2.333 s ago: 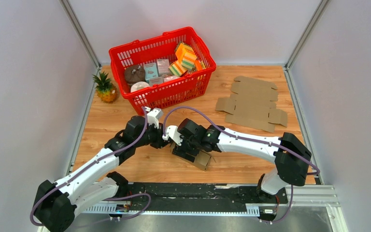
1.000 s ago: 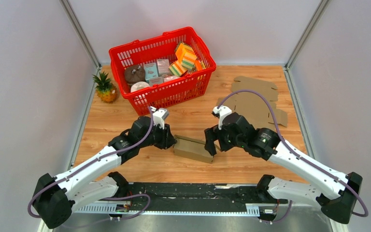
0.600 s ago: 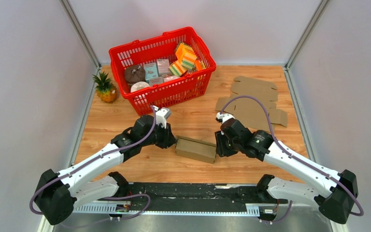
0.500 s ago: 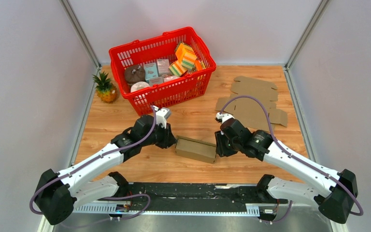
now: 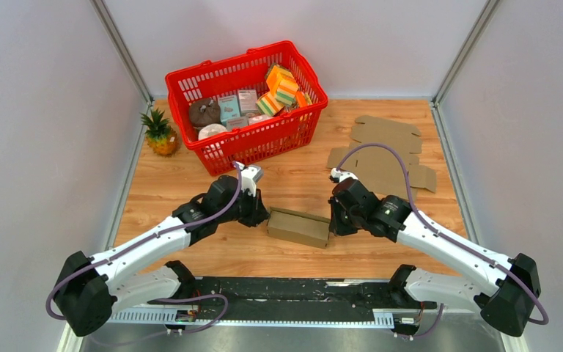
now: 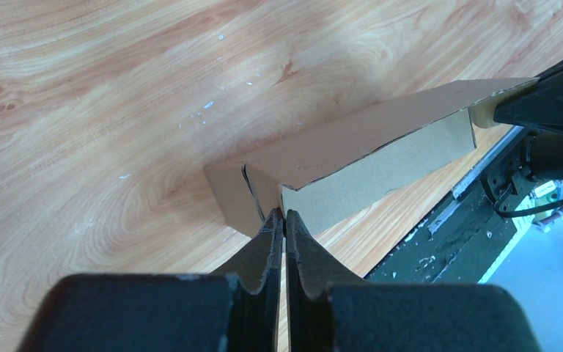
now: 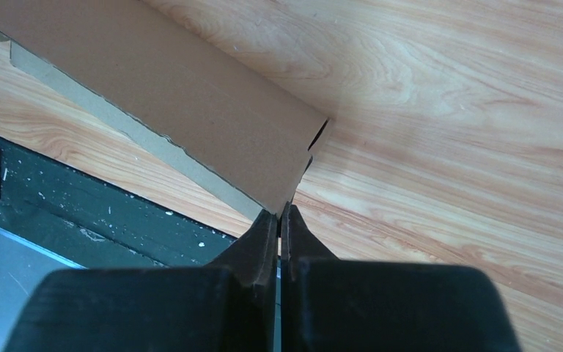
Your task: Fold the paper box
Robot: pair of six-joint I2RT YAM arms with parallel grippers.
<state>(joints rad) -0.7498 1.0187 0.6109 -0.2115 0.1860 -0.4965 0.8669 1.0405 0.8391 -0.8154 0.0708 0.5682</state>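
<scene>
Task item: the paper box (image 5: 298,226) lies on its long side on the desk (image 5: 190,183), toward 6 o'clock of the middle, between my two arms.
Box condition: top panel down and the long near wall standing. In the left wrist view a slit shows at the end corner, so I judge the end flaps not fully seated.
Left end effector (image 6: 284,214): fingers clenched together, tips against the box's 9 o'clock end at the corner seam. I cannot tell whether a card edge is nipped between them.
Right end effector (image 7: 284,209): fingers likewise pressed together, tips at the 3 o'clock end corner, beside a small notch in the card.
Step in hand: squaring and closing the ends, in my judgement.
Method advised: press both ends inward evenly, so the box neither slides nor skews. Keep the tips low on the corner folds, not on the unsupported top panel, which would likely buckle.
Surface: pale wood laminate, smooth, with small white flecks. I expect the box to skid under one-sided force.
Room: grey panel walls on three sides, a black rail (image 5: 286,290) at 6 o'clock.
Other items: red basket (image 5: 212,81) of goods at 12 o'clock, pineapple (image 5: 160,133) at 10 o'clock, flat cardboard blank (image 5: 385,155) at 2 o'clock, all well apart from the work.
</scene>
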